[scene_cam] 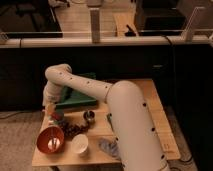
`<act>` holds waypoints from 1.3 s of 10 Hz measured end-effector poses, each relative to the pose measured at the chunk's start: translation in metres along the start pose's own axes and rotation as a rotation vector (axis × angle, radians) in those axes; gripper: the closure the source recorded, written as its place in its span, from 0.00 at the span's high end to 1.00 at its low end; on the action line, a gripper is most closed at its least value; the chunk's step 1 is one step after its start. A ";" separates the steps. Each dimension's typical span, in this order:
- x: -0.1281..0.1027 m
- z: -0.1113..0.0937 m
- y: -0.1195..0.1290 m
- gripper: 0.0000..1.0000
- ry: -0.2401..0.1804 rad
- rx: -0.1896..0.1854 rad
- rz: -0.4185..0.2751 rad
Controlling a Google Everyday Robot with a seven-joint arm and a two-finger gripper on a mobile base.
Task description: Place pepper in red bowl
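The red bowl point(44, 136) stands at the table's front left, with a small pale thing inside it. My gripper point(54, 115) hangs down from the arm's bent wrist, just behind and above the bowl's far rim. A small red-orange bit point(56, 119) shows at the gripper's tip. It may be the pepper, but I cannot tell for sure. A yellow-orange patch point(50, 107) shows beside the wrist.
A white cup point(80, 144) stands right of the bowl. A dark grape bunch point(75, 128) and a small dark bowl point(89, 116) lie behind it. A green tray point(76, 98) is at the back and a grey cloth point(107, 148) at the front. The wooden table point(150, 100) extends right.
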 end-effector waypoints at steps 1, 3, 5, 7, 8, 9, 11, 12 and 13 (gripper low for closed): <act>0.000 0.000 0.000 0.51 0.000 -0.003 -0.003; 0.001 0.001 0.000 0.42 0.002 -0.007 -0.006; -0.001 0.002 0.000 0.24 0.004 -0.014 -0.013; -0.001 0.001 0.001 0.09 0.002 -0.021 -0.022; -0.002 0.001 0.002 0.03 0.001 -0.024 -0.027; -0.002 -0.001 0.003 0.01 -0.001 -0.026 -0.031; -0.005 -0.009 0.006 0.00 -0.009 -0.020 -0.042; -0.007 -0.014 0.007 0.00 -0.011 -0.014 -0.047; -0.009 -0.021 0.009 0.00 -0.014 -0.004 -0.052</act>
